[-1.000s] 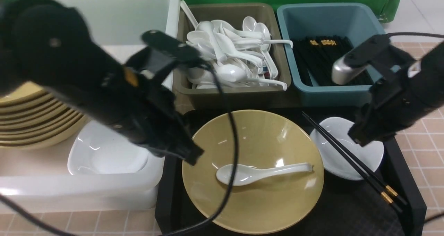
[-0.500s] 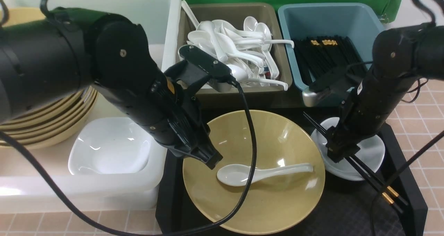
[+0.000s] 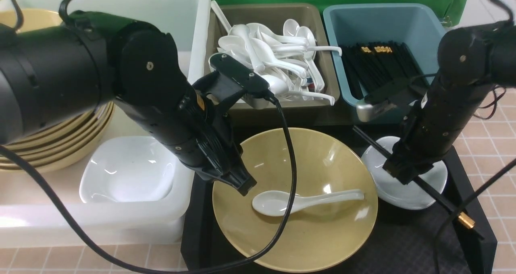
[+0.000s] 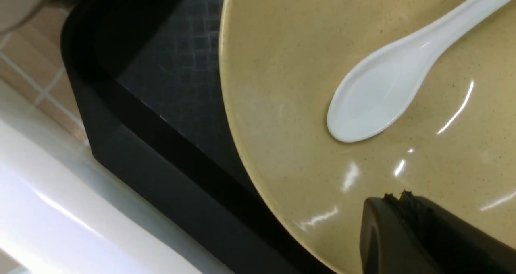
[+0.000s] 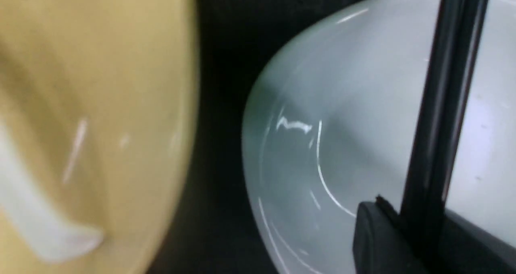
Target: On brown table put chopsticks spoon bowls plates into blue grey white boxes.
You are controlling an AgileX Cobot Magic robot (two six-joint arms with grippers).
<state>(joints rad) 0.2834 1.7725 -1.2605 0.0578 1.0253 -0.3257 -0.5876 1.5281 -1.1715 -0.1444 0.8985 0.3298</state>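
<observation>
Black chopsticks [image 3: 433, 193] are sitting pinched in your right gripper [image 3: 403, 173], over a white dish [image 3: 423, 181]. Your left gripper [image 3: 246, 185] is staying closed near a yellow bowl [image 3: 314, 241] holding one spoon [image 3: 278, 203]. Spoons are filling the grey box [image 3: 278, 8]; chopsticks are lying in the blue one [image 3: 387, 20].

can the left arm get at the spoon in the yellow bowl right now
Probably yes: the left gripper hangs close to the spoon with its jaws closed, and only a loose cable crosses over it.

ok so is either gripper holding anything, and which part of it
The right gripper grips the pair of black chopsticks partway along, clear of the gold-banded ends. The left gripper holds nothing.
</observation>
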